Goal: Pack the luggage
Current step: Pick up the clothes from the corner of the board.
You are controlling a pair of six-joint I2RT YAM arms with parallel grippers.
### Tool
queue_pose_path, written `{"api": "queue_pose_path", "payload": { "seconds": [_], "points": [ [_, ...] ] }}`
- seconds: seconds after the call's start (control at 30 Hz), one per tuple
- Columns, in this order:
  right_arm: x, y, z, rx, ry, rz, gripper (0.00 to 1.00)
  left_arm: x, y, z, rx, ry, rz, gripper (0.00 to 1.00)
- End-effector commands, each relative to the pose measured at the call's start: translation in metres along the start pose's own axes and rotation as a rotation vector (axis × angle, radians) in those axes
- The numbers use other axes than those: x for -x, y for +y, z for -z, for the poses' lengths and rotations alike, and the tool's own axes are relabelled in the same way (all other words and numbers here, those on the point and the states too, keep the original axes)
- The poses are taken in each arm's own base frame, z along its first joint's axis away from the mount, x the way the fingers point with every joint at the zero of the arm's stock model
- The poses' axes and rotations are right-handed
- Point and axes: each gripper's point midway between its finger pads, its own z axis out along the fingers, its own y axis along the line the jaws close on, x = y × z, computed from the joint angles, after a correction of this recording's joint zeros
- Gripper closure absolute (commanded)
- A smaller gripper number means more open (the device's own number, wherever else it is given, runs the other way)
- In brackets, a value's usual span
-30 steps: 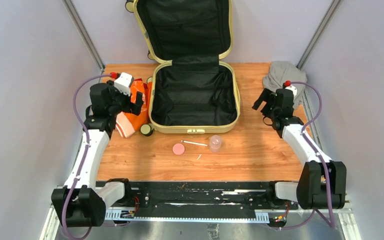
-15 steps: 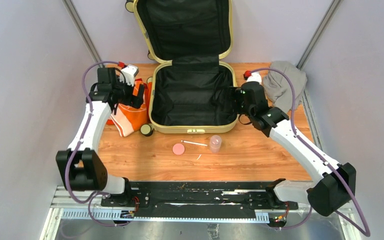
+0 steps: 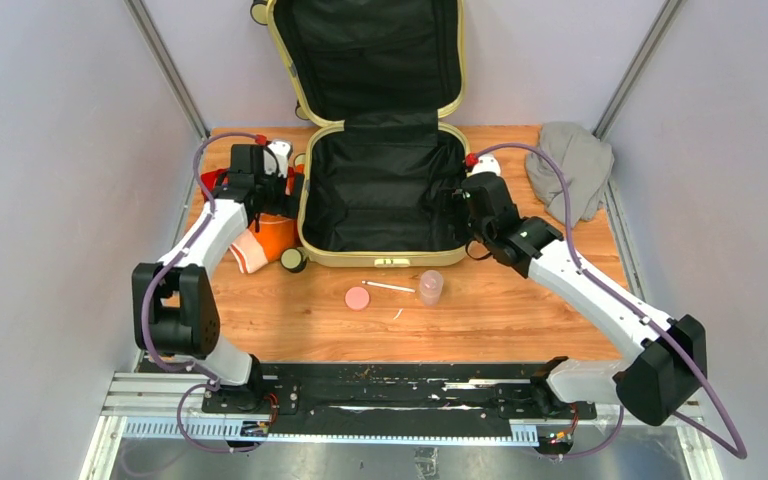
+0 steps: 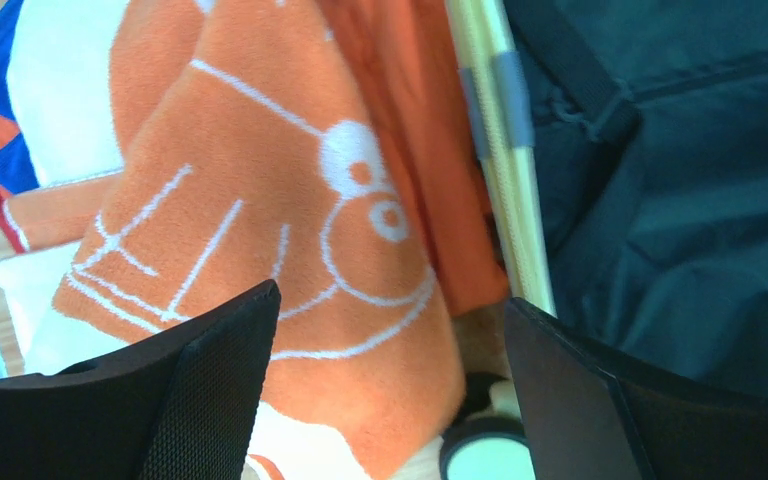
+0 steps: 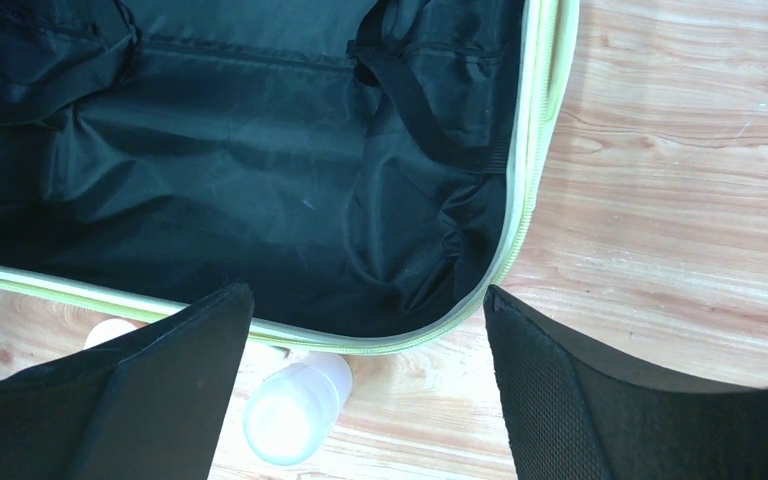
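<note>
The luggage (image 3: pixel 390 258) lies open in the middle of the table, pale yellow with black lining, its lid standing up against the back wall. My left gripper (image 3: pixel 282 190) hovers open at its left side. In the left wrist view this gripper (image 4: pixel 390 300) is above an orange garment with white line drawings (image 4: pixel 260 200), beside the luggage rim (image 4: pixel 505 150). My right gripper (image 3: pixel 455 205) is open at the luggage's right edge. In the right wrist view it (image 5: pixel 368 292) hangs over the lining at the near right corner, by the rim (image 5: pixel 535 150). Neither gripper holds anything.
A grey cloth (image 3: pixel 570 160) lies at the far right. In front of the luggage are a small clear bottle (image 3: pixel 430 286) (image 5: pixel 295 405), a pink disc (image 3: pixel 357 298) and a thin white stick (image 3: pixel 390 287). A luggage wheel sits by the orange garment (image 3: pixel 270 235).
Both arms have swung inward to the luggage. The left moved down over the orange garment. The right left the grey cloth and reached the luggage's right edge.
</note>
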Motion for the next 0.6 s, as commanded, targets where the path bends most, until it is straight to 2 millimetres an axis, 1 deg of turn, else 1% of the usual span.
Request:
{"api": "queue_pose_path", "payload": {
  "seconds": [0.0,0.07,0.13,0.2,0.3,0.37,0.43,0.57],
  "points": [
    [-0.004,0.014,0.002,0.035,0.032,0.036,0.11,-0.010,0.029,-0.023,0.161,0.024,0.038,0.15],
    [-0.003,0.016,0.002,0.042,0.034,0.040,0.12,-0.011,0.038,-0.027,0.211,0.029,0.037,0.19],
    [-0.002,0.019,0.002,0.052,0.037,0.044,0.12,-0.010,0.042,-0.029,0.229,0.023,0.042,0.22],
    [-0.001,0.022,0.001,0.059,0.038,0.045,0.13,-0.008,0.037,-0.029,0.203,0.014,0.050,0.23],
    [0.000,0.026,-0.001,0.074,0.046,0.043,0.14,-0.011,0.030,-0.032,0.162,0.018,0.056,0.24],
    [0.000,0.031,-0.003,0.087,0.053,0.042,0.14,-0.017,0.029,-0.038,0.157,0.040,0.058,0.25],
    [0.000,0.035,-0.004,0.097,0.060,0.047,0.15,-0.028,0.027,-0.046,0.146,0.081,0.057,0.25],
    [-0.002,0.040,-0.006,0.106,0.074,0.062,0.15,-0.049,0.017,-0.060,0.091,0.148,0.062,0.20]
  ]
}}
